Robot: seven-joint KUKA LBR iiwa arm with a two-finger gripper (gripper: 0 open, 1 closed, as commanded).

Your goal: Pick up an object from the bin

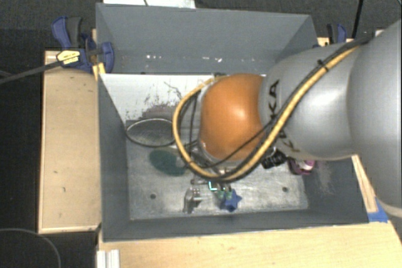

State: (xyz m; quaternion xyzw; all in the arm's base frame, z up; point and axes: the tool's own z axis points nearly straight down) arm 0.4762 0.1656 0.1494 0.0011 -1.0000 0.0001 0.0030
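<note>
I see the arm (326, 103) entering the bin (201, 34) from the right, its orange cover (229, 113) over the middle of the floor; the gripper (206, 188) shows below the cover, near the front wall; I cannot tell whether it is clenched or released. A small blue object (228, 199) lies just beside it on the right, close to the front wall; a small grey metal piece (191, 200) sits just to its left. A dark green round object (166, 162) lies further left, next to a round wire sieve (151, 130) near the left wall; a pink object (303, 166) lies under the arm at the right. Open floor lies in the front-left corner.
</note>
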